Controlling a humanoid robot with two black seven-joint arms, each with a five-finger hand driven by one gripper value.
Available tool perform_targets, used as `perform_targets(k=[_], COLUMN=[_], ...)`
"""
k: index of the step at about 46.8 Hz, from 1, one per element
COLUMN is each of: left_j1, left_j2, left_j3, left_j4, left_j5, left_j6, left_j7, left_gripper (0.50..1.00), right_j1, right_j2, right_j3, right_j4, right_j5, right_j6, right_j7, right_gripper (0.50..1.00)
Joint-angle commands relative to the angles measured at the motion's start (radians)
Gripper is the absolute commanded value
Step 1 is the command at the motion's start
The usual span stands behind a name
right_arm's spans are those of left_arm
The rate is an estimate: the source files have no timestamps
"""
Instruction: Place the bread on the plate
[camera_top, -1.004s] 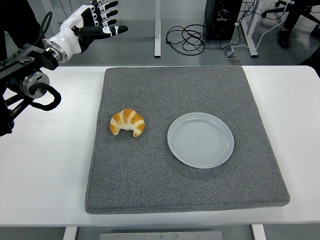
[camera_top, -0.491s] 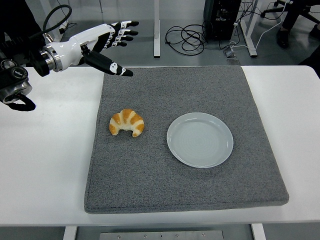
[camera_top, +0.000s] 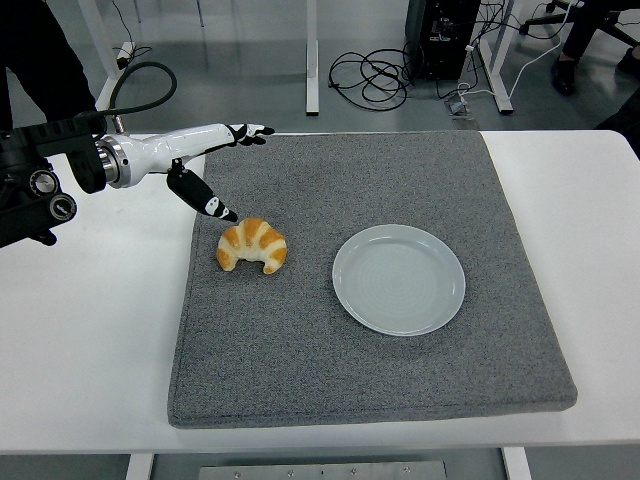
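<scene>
A golden croissant (camera_top: 253, 245) lies on the left part of a grey mat (camera_top: 370, 340). A pale blue-white plate (camera_top: 399, 279) sits empty to its right, near the mat's middle. My left hand (camera_top: 222, 168) reaches in from the left, just behind and left of the croissant. Its fingers are spread, the thumb tip (camera_top: 228, 215) pointing down close to the croissant's back edge, the other fingers (camera_top: 250, 131) stretched over the mat's far left corner. It holds nothing. The right arm is out of view.
The grey mat covers most of the white table (camera_top: 90, 330). Behind the table are desk legs and a tangle of black cables (camera_top: 365, 75) on the floor. A person's legs show at the top right.
My left hand has come down and forward from above the table's far left, toward the croissant. The thumb now points down beside the croissant. The croissant and plate have not moved.
</scene>
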Motion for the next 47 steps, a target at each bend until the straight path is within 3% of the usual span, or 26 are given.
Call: perform_targets(k=[1, 8, 30, 47], left_j1=[0.003, 0.04, 0.094, 0.16], left_j2=[-0.003, -0.024, -0.064, -0.095], left_j3=[0.014, 0.021, 0.023, 0.023], left_j4=[0.0, 0.0, 0.002, 0.031], left_j5=[0.037, 0.124, 0.167, 0.305], left_j6=[0.008, 0.077, 0.087, 0.18], left_j7=[0.001, -0.001, -0.009, -0.004], left_gripper=[0.98, 0.98, 0.978, 0.975], right_j1=[0.0, 0.0, 0.0, 0.0], right_j2=[0.0, 0.0, 0.0, 0.0], right_j3=[0.002, 0.0, 0.0, 0.0], right_j4=[0.0, 0.0, 0.0, 0.0], right_j5=[0.0, 0.0, 0.0, -0.001], right_j6=[0.0, 0.0, 0.0, 0.0], right_j7=[0.001, 0.001, 0.001, 0.001], right_gripper=[1.0, 1.0, 1.0, 1.0])
